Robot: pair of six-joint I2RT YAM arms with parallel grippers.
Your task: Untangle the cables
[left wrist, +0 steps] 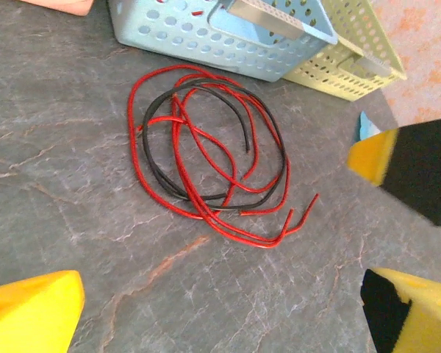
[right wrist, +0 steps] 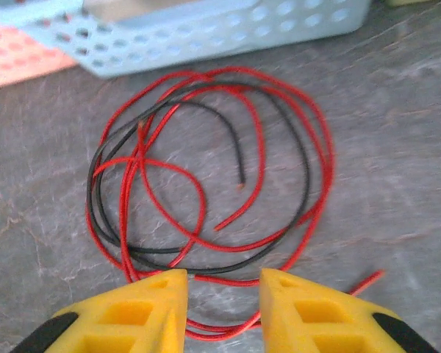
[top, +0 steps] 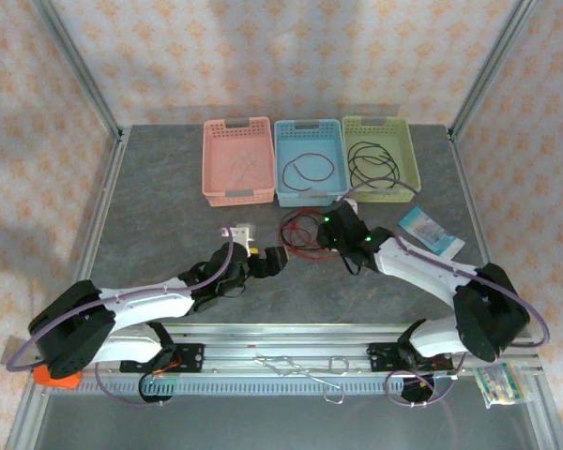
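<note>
yellow fingers (right wrist: 132,316) of the right pincer (right wrist: 224,287) stand part-open over the near edge of the cables (right wrist: 203,198); the left pincer (left wrist: 213,316) gapes wide, empty. red and black loops lie on the table (right wrist: 397,184) before the blue basket (right wrist: 206,37). probably light, limp, springy: pinch a loose end.

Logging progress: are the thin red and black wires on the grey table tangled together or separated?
Tangled: the thin black wire weaves through loops of the thin red wire in one pile.
</note>
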